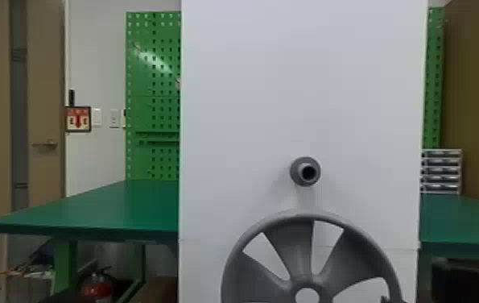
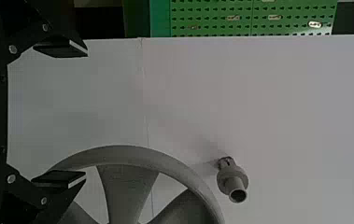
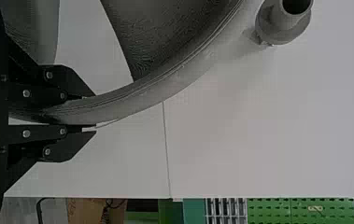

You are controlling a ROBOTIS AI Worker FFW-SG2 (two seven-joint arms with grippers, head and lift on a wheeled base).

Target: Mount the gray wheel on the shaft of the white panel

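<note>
At the bottom edge of the head view, a small part of my right gripper (image 1: pixel 389 299) shows at the right side of the gray wheel (image 1: pixel 299 237). The wheel is in front of the white panel (image 1: pixel 250 100), below the gray shaft (image 1: pixel 305 172). In the right wrist view my right gripper (image 3: pixel 89 112) is shut on the rim of the wheel (image 3: pixel 142 95), with the shaft (image 3: pixel 284 21) apart from it. My left gripper (image 2: pixel 86 113) stands open in the left wrist view, nothing between its fingertips; one finger overlaps the view of the wheel (image 2: pixel 127 156). The shaft (image 2: pixel 233 182) points outward, bare.
Green table parts flank the panel, at left (image 1: pixel 101 209) and right (image 1: pixel 463 221). Behind are green pegboards (image 1: pixel 153 80) and a small drawer unit (image 1: pixel 441 171). A fire extinguisher (image 1: pixel 97 287) is under the left table part.
</note>
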